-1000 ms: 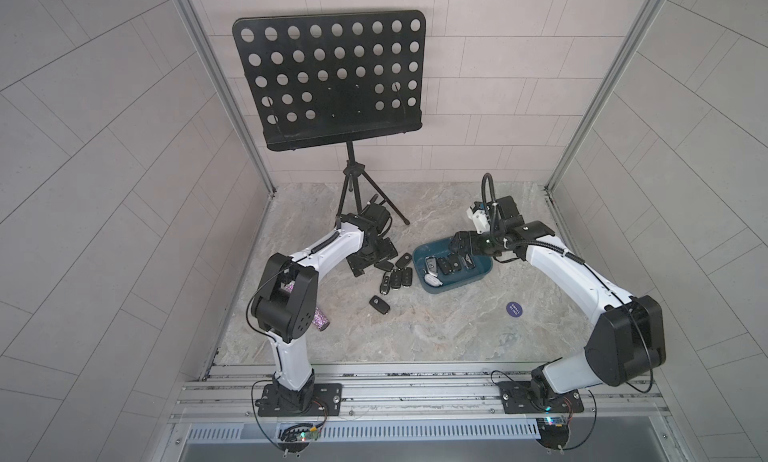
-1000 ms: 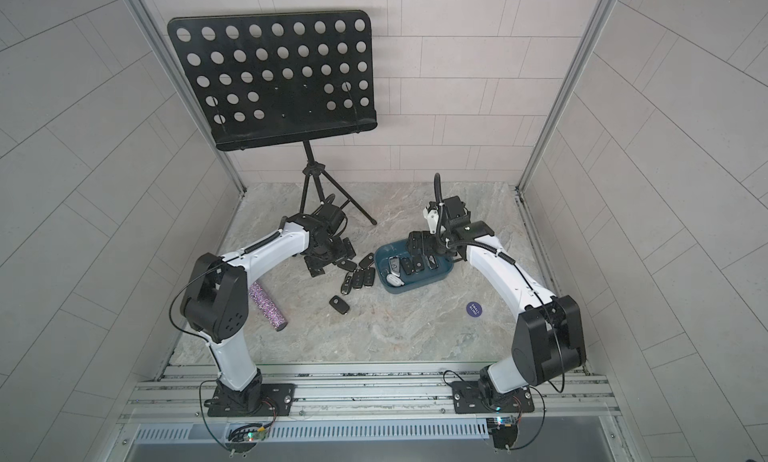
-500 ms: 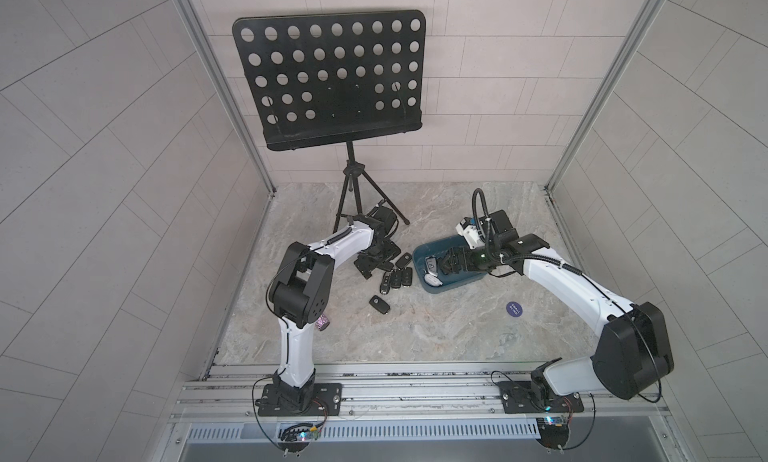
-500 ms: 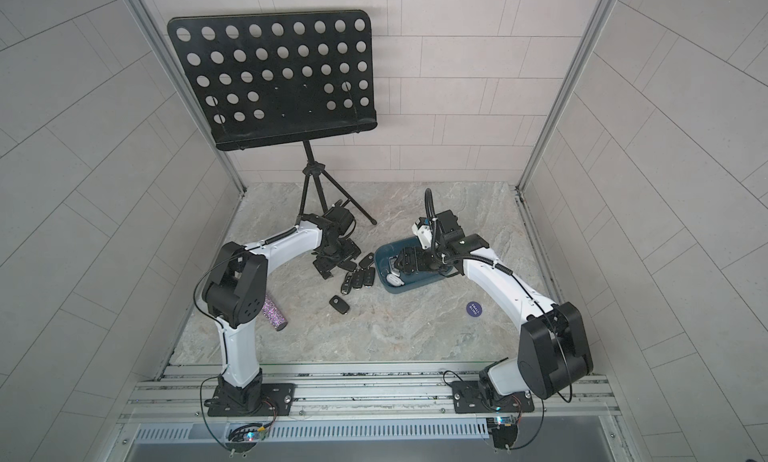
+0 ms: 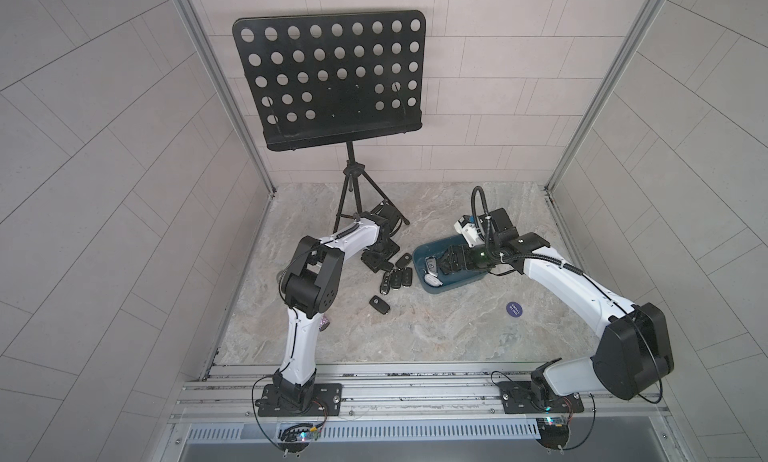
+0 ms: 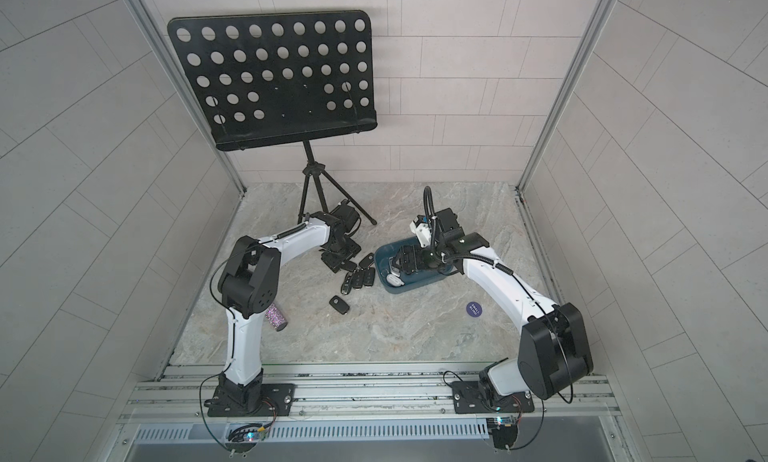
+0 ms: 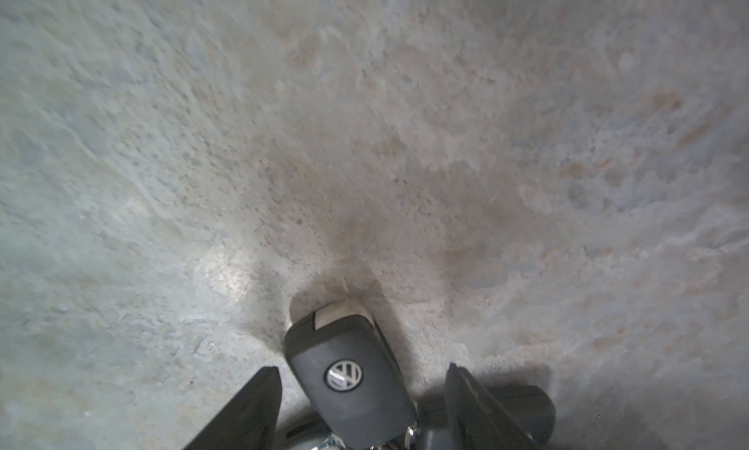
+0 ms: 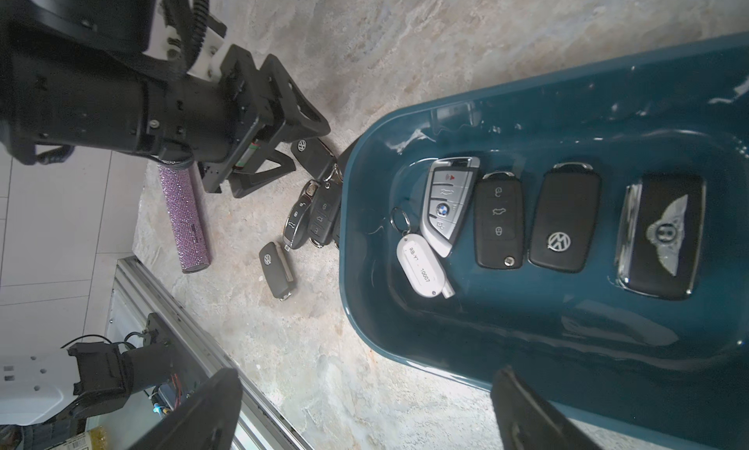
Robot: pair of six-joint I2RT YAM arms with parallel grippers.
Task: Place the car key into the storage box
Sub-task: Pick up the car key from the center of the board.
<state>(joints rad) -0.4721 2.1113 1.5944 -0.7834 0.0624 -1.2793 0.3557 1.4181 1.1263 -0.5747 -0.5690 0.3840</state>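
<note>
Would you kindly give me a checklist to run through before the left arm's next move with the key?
1. Black Volkswagen key fob sits inside left gripper: ok.
2. Grip clamped on fob: not ok, gaps show on both sides.
3. Neighbouring dark fob clear of the grip: cannot tell.
4. Dark teal plastic storage box has some bare floor left beside the keys in it: ok.
5. Right gripper open, empty: ok.
6. Way over box free: not ok, right gripper hangs above it.

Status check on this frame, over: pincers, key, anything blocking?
Left pincer open, straddling VW key on table, no grip yet. Right pincer open, empty, over storage box. Another fob close beside the key.
</note>
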